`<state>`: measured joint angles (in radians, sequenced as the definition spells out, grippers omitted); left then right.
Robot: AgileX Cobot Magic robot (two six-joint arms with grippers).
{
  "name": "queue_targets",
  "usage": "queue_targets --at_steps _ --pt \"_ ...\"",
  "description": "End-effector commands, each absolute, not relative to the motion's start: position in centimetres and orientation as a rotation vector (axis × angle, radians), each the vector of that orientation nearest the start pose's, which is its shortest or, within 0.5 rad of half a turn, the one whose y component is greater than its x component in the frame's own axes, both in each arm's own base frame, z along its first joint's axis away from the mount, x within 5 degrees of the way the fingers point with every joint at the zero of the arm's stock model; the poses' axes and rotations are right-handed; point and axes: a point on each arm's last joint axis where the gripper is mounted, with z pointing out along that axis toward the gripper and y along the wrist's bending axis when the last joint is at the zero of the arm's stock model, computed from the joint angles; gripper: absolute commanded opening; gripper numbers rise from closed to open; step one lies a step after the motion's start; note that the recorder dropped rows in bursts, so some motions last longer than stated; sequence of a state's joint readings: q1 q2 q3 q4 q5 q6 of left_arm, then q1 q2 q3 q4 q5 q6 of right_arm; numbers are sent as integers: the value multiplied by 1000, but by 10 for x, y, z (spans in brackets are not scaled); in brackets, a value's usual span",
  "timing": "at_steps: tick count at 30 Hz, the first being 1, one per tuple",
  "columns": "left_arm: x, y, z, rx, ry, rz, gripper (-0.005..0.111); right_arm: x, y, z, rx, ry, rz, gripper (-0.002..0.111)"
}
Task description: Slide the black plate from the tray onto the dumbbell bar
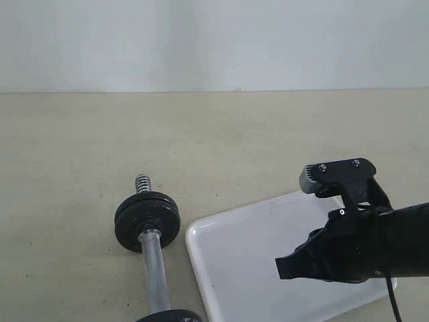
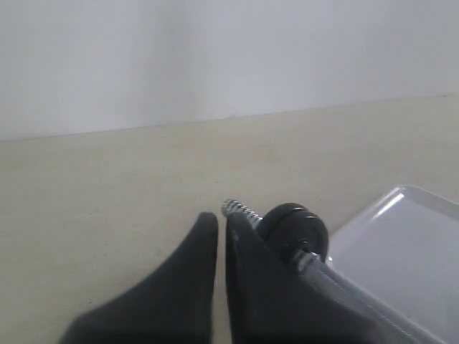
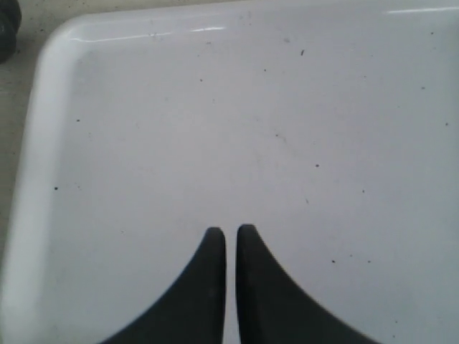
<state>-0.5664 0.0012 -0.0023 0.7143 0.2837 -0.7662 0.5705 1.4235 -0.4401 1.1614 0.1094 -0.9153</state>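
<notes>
Counter [image 1: 67, 147] is carrying everything, beige and flat; tray [image 1: 234, 261] is lying on its near R part, one rounded corner just beside the bar [image 1: 155, 268]. In the R wrist view the tray is showing bare white w/ a few specks, no disc on it.

Bar is lying level, running away from the ext camera, its threaded end poking out past the plate [image 1: 147, 221]. Plate is sitting on the bar, standing on its rim, so I'm judging the slide as done or all but done. A 2nd plate [image 1: 171, 316] is peeking in at the bottom edge, cropped, apparently on the bar too; can't tell which one came off the tray.

R end effector [image 3: 231, 231] is hovering over the tray, fingers pressed together w/ only a slit btwn them, pinching nothing; prob. parked there b/c the pick-up spot is empty. L end effector [image 2: 221, 217] is likewise pressed together and gripping nothing, raised well above the bar, not touching it; it's not showing in the ext view.

Nothing is blocking either arm; only the tray corner is crowding the bar, so a nudge could roll it.
</notes>
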Motion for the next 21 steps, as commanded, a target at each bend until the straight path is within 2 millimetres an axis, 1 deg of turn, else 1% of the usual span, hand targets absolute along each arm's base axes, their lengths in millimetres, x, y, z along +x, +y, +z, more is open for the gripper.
queue_targets --at_steps 1,6,12,21 --pt "56 -8 194 180 1690 -227 4 180 124 149 -442 2529 419 1" --pt "57 1 194 38 1695 -102 4 180 119 147 -411 2524 376 1" --pt "55 12 194 -123 1691 41 4 180 118 146 -396 2525 366 1" --pt "53 21 194 -269 1676 170 4 181 118 146 -391 2520 357 1"
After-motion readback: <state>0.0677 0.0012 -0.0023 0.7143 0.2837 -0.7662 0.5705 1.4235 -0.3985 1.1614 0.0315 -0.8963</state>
